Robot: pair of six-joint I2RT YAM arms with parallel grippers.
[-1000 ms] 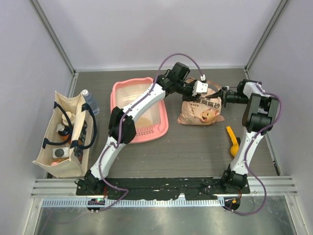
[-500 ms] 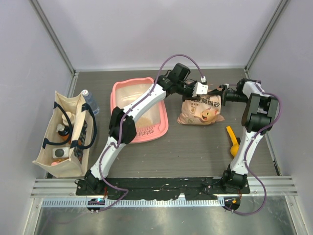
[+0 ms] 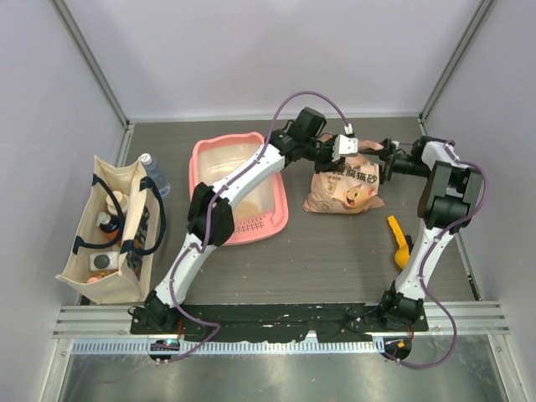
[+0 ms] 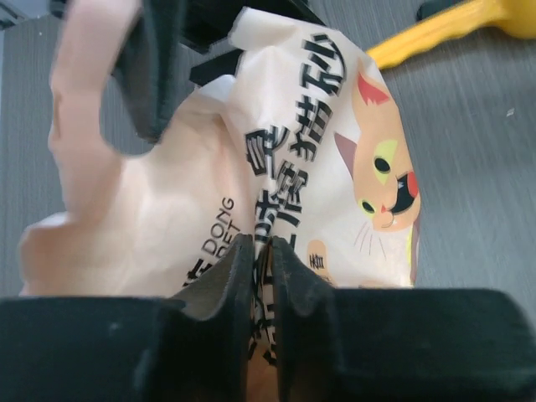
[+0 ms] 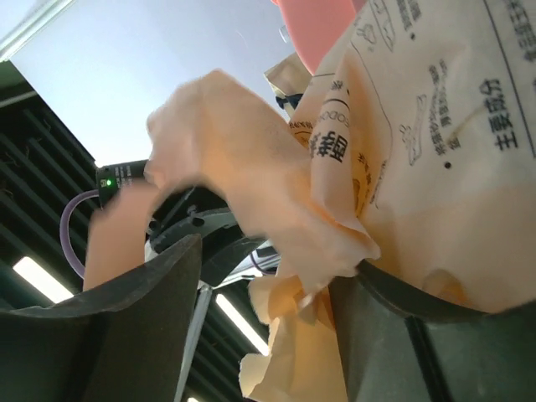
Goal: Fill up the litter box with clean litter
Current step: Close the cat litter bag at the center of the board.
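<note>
Tabletop [image 3: 335, 260] stretches bare from the arm bases up to the peach litter bag [image 3: 345, 188], which stands under both sets of jaws, close to the back wall. The left jaws are clamped on a fold at the bag's top. Their two fingers [image 4: 222, 289] press together with only the thin printed plastic between them. The right jaws stand apart, and the bag's crumpled top edge lies loose in the gap, resting against one finger [image 5: 385, 352]. The two sets of jaws face each other across the top of the bag, near one another.

The litter box [image 3: 280, 219] lies off to the left jaws' left, well apart from them and under the left arm's forearm. Its long rim runs near the bag's side, with a narrow strip of tabletop between. The yellow scoop [image 3: 399, 239] lies nearer the bases than the right jaws, just beside the right arm's upright link. A tote bag [image 3: 113, 226] sits by the left wall, apart from the litter box's rim.
</note>
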